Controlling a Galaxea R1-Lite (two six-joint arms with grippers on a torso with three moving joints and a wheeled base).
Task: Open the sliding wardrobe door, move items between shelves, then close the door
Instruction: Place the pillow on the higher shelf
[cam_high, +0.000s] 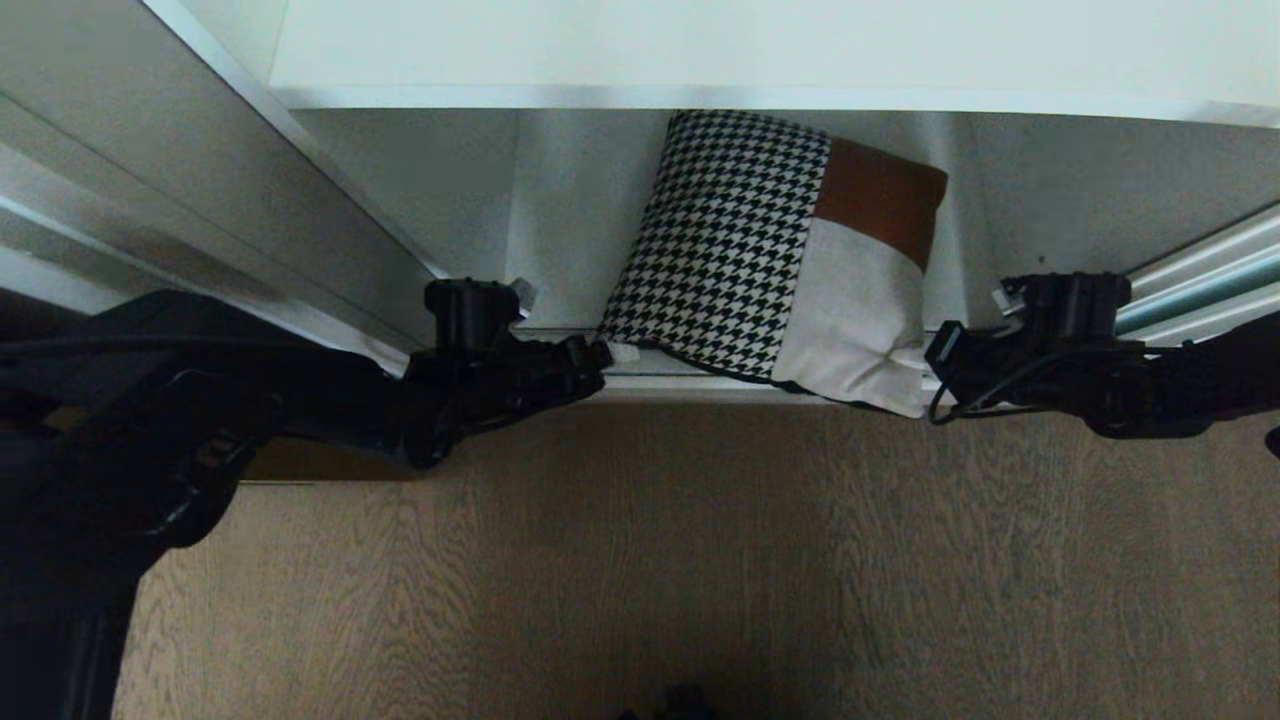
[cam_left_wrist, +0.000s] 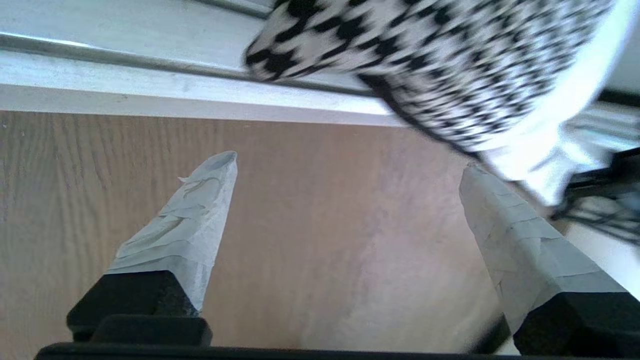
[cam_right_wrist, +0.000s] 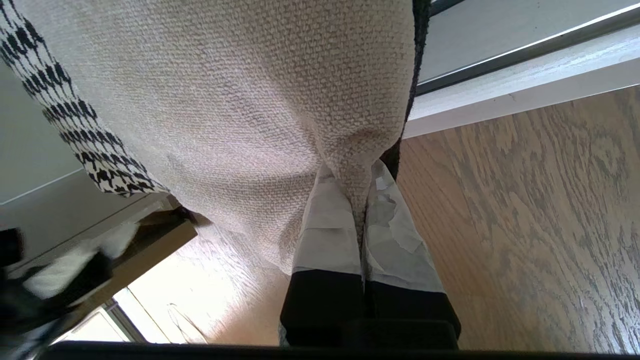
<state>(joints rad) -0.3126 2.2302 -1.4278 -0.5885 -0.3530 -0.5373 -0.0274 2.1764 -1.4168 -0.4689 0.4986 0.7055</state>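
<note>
I see the square patchwork cushion (cam_high: 775, 255) of houndstooth, brown and cream leaning in the white bottom shelf (cam_high: 560, 240). My right gripper (cam_right_wrist: 361, 187) pinches its cream corner at four o'clock; my left gripper (cam_left_wrist: 345, 172), spread wide and empty, sits at eight o'clock.

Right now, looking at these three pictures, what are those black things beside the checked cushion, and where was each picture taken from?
The black things are a robot's two arms, each ending in a two-fingered gripper. The wide picture comes from a camera on its head, looking down into a wardrobe; the other two come from cameras on its wrists. The cushion stands at the front edge of the bottom shelf, above the wooden floor. The right gripper pinches the cushion's cream corner. The left gripper is open, empty, near the checked corner.
</note>
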